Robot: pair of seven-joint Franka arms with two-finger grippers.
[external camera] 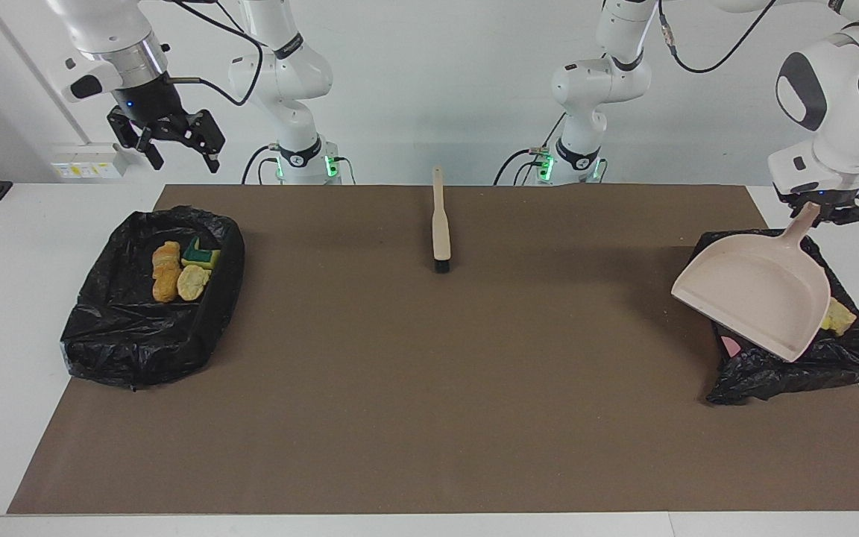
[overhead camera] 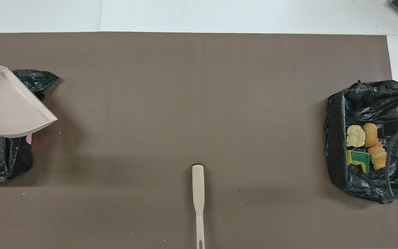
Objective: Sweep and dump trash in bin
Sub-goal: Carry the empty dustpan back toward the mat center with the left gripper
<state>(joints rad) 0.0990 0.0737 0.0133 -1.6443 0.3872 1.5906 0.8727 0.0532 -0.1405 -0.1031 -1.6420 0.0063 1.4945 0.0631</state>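
The dustpan (external camera: 757,294) is held by its handle in the closed left gripper (external camera: 817,211) over a bin (external camera: 795,365). The bag could be snagged if it dips. The right gripper (external camera: 168,142) is spread wide, empty.

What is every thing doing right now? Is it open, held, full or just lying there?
Dustpan: held by its handle, empty, over the bin.
Left gripper: shut on the dustpan.
Right gripper: open, empty.
Brush: lying flat, untouched.
Bin at right arm's end: holds four scraps.
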